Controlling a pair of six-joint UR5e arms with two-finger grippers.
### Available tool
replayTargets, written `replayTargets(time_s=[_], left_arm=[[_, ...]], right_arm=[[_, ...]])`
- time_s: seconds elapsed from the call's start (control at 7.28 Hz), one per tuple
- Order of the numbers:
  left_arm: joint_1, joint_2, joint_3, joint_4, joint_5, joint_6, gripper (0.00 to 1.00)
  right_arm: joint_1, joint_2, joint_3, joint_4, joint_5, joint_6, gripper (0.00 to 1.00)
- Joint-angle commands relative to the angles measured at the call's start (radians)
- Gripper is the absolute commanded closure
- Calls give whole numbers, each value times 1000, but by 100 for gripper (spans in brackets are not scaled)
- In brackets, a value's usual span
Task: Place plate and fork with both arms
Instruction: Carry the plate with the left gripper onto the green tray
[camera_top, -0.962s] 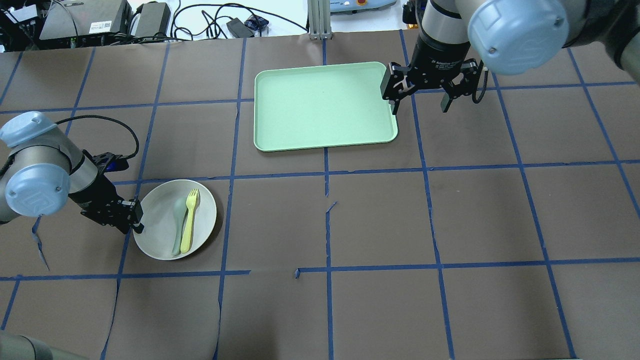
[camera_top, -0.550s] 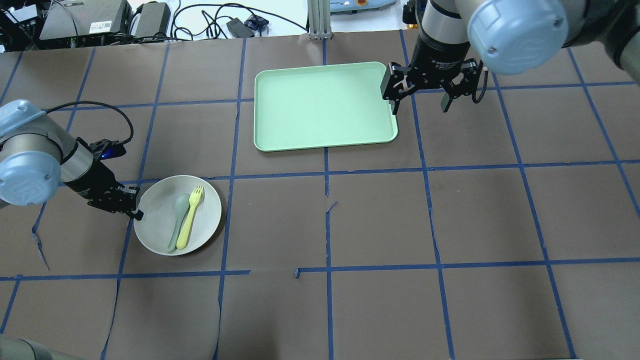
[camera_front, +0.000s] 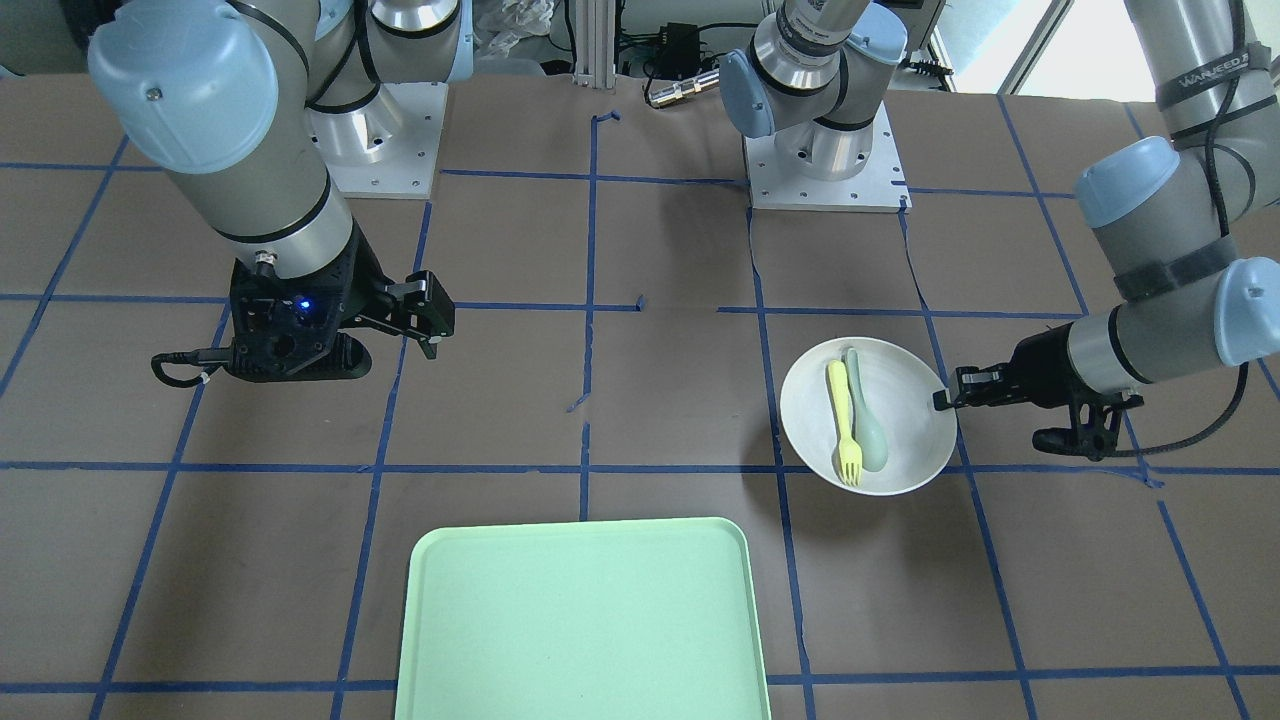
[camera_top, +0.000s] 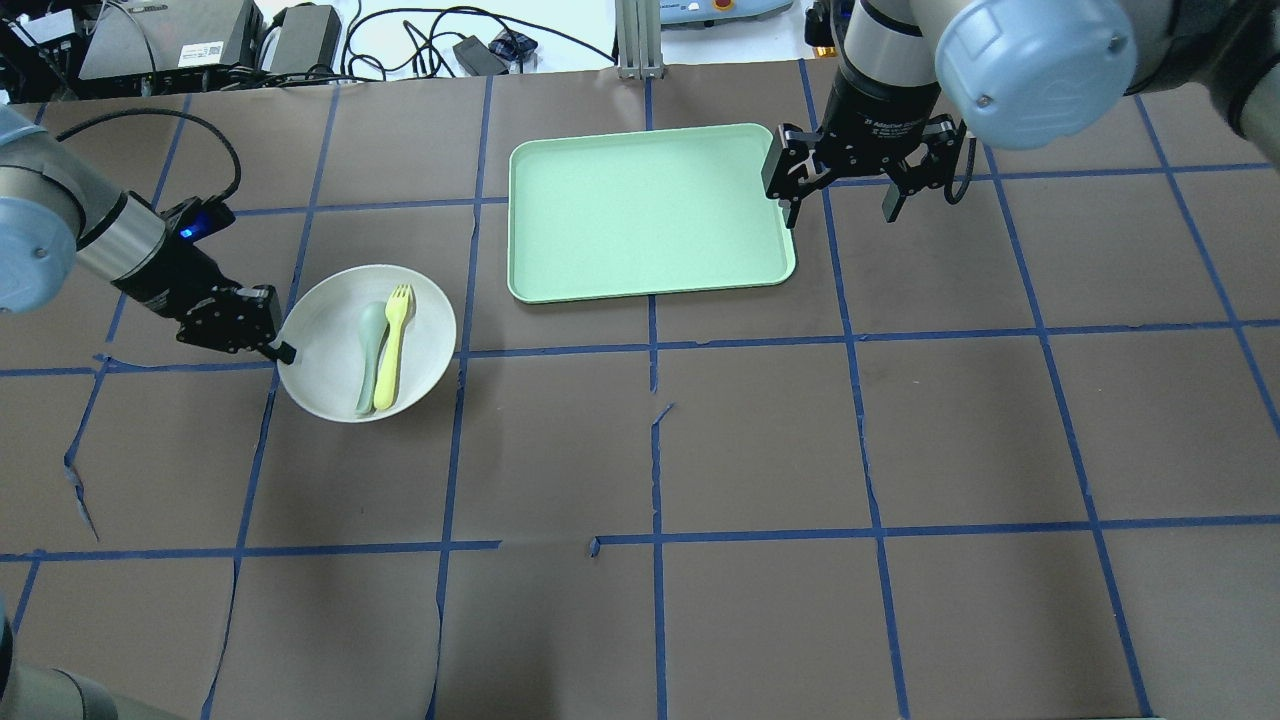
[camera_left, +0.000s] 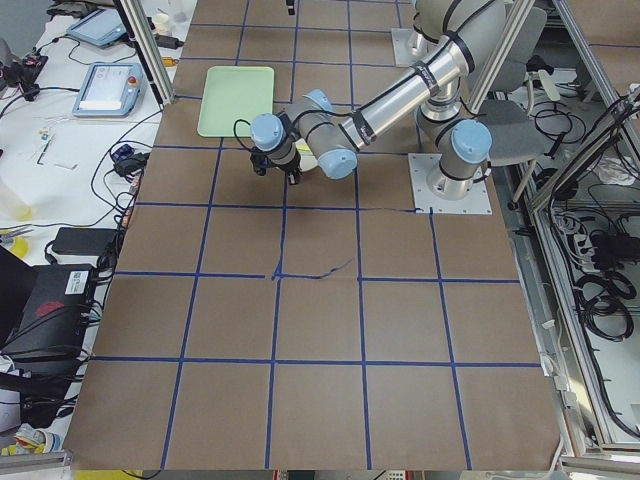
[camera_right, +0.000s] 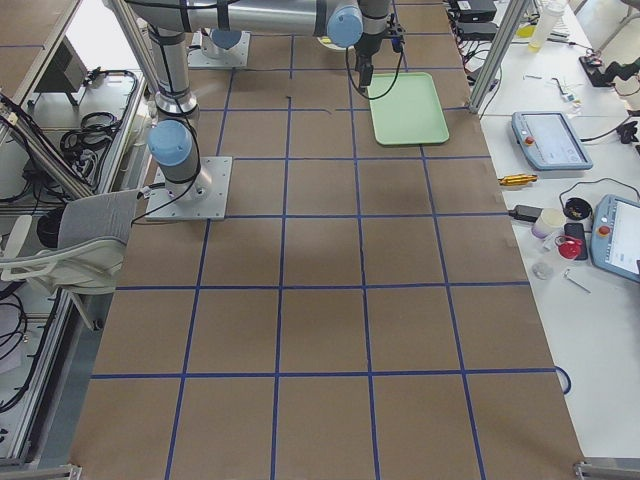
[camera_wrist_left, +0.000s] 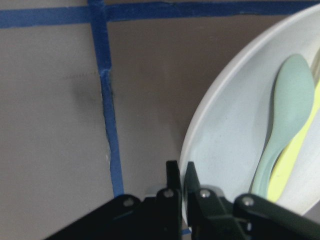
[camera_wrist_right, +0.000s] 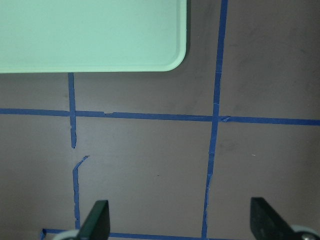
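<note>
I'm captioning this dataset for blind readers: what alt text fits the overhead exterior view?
The left gripper pinches the rim of an off-white plate carrying a yellow-green fork and a grey-green spoon, at the left of the brown table. The right gripper hangs open beside the right edge of a mint-green tray.

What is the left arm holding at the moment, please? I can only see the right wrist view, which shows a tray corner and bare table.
Observer: The left tool is shut on the rim of the plate.
Operator: Is anything lying on the plate?
Observer: Yes, the fork and a spoon lie side by side on it.
Operator: Is the plate at the tray?
Observer: Not yet; the plate is apart from the tray, on the robot's left of it.
</note>
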Motion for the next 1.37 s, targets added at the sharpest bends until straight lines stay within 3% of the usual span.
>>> replayTargets(time_s=[0.0,0.27,0.69,1.24], left_arm=[[-183,-104,160,52,-74,-266,100],[-300,-265,331,80,-105,-338,100],[-424,-425,518,94,-105,-457,100],[-481,-496,546,167,-108,-487,100]], right_arm=[[0,1,0,-9,-4,-2,0],[0,1,2,-8,-2,9,0],[-2,-1,3,-4,2,15,0],[3,-1,20,-11,5,17,0]])
